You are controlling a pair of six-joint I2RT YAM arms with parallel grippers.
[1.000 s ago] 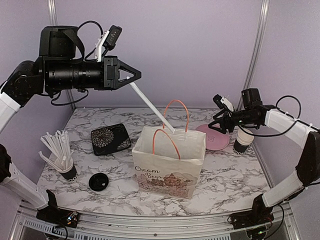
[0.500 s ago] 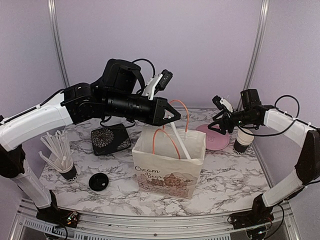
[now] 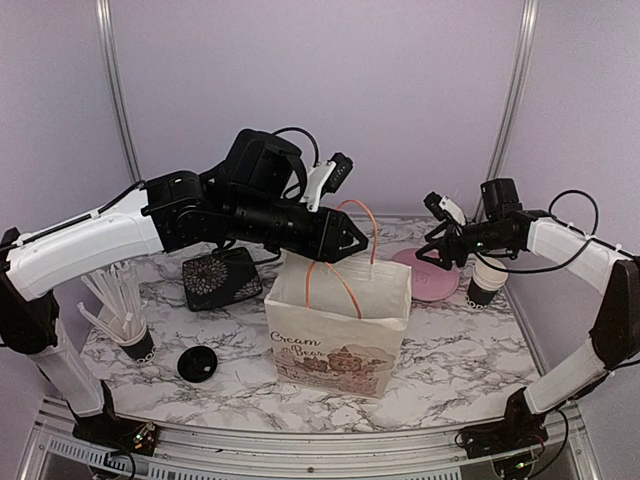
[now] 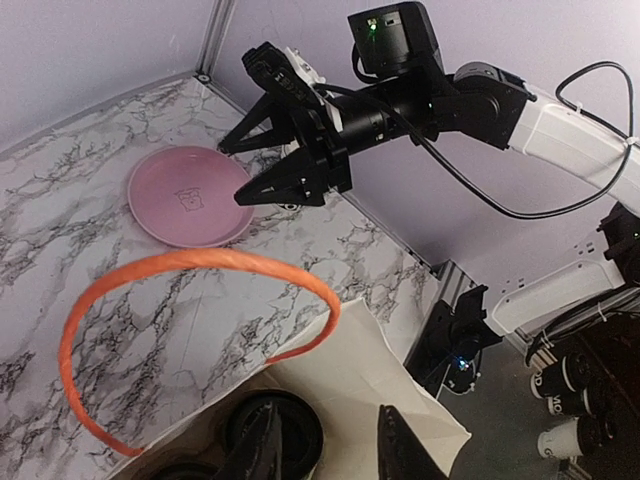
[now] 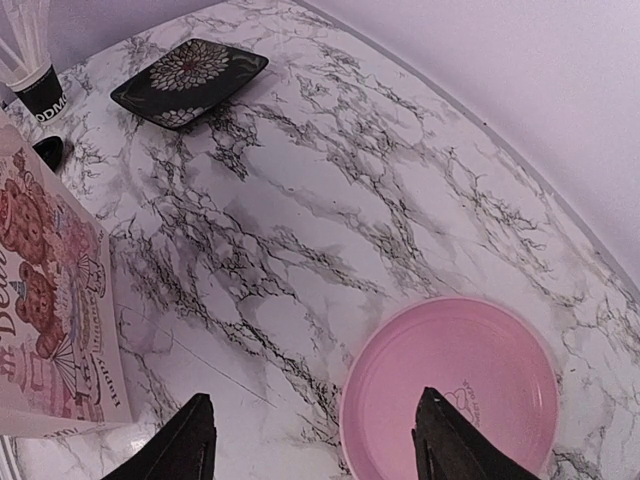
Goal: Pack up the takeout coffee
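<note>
Left gripper (image 4: 330,445) spread apart over the "Cream Bear" bag (image 3: 340,335), right gripper (image 5: 315,440) likewise spread

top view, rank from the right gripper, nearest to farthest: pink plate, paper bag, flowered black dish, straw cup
From the right gripper:
1. pink plate, just beneath it
2. paper bag, centre
3. flowered black dish, left of bag
4. straw cup, far left
</note>
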